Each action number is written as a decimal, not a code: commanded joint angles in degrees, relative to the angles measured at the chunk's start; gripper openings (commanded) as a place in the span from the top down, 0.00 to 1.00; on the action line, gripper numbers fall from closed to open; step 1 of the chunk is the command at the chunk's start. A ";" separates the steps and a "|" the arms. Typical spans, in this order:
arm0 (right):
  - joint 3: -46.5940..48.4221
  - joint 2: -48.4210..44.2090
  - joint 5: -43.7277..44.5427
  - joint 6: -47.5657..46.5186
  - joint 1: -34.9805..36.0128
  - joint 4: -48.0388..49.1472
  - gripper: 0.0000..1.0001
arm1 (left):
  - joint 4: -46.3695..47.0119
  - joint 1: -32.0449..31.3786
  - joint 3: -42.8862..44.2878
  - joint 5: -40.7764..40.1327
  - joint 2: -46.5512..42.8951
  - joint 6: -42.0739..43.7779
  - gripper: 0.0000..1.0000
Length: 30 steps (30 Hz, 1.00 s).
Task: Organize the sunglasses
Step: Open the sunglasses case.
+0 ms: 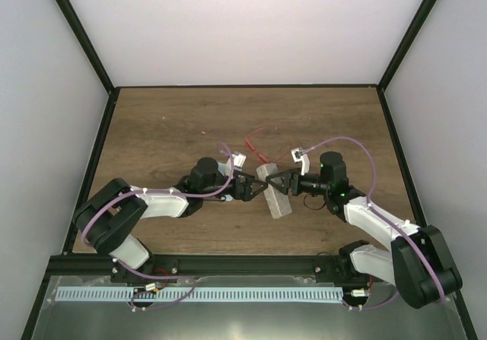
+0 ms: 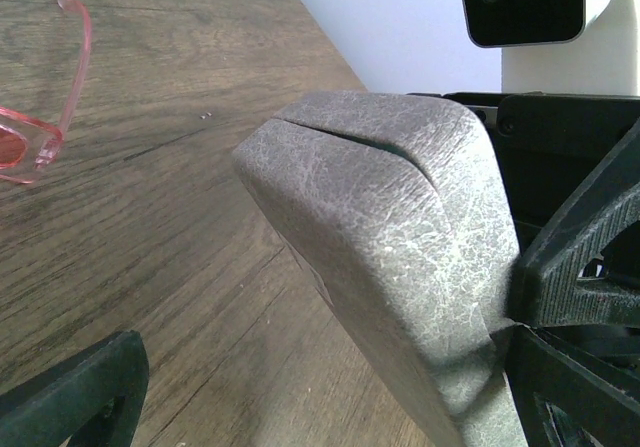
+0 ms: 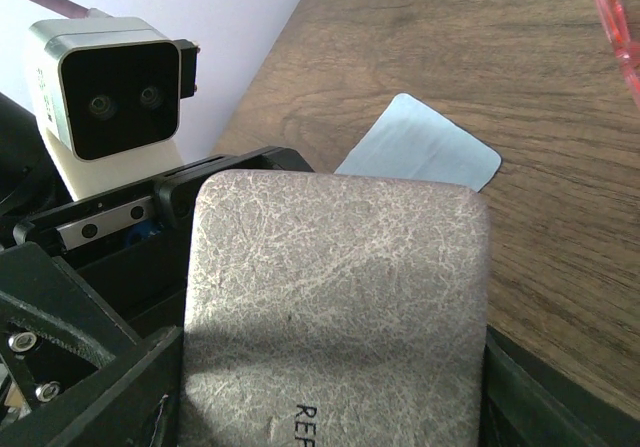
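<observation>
The grey case (image 1: 275,191) is held closed in the air above the wooden table, between both grippers. My right gripper (image 1: 287,182) is shut on the case (image 3: 335,297), with a finger (image 3: 95,392) against each side. My left gripper (image 1: 252,187) is open at the case's (image 2: 400,237) other side; its near finger (image 2: 85,392) stands apart from the case. The red-framed sunglasses (image 1: 257,147) lie open on the table just behind the case. They show at the left edge of the left wrist view (image 2: 45,132) and at the right edge of the right wrist view (image 3: 620,27).
A pale blue cloth (image 3: 420,152) lies flat on the table beneath my left gripper. The enclosure's black frame and white walls bound the table (image 1: 167,127) on three sides.
</observation>
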 commanded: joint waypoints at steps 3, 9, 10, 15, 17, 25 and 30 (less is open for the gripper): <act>0.71 -2.97 -1.59 0.53 0.48 2.23 0.42 | -0.72 -0.38 1.85 -1.43 2.10 0.60 0.00; 0.68 -5.03 -1.48 0.85 -0.03 1.93 0.42 | -2.06 -0.35 2.19 -2.42 2.77 1.01 0.00; 0.69 -5.22 -1.48 0.93 -0.16 1.93 0.43 | -2.32 -0.31 2.24 -2.63 2.57 1.17 0.00; 0.89 -5.32 -1.78 1.20 -0.69 1.96 0.44 | -3.79 -0.40 2.15 -3.77 1.85 1.91 0.00; 0.84 -5.45 -2.13 1.36 -0.79 2.02 0.44 | -4.30 -0.32 2.24 -4.23 1.72 2.12 0.00; 0.59 -6.79 -2.62 1.56 -1.42 2.02 0.44 | -5.48 -0.27 2.83 -5.20 2.40 2.28 0.00; 0.49 -8.03 -3.53 1.78 -1.69 2.32 0.44 | -6.87 -0.29 3.34 -6.25 3.09 2.28 0.00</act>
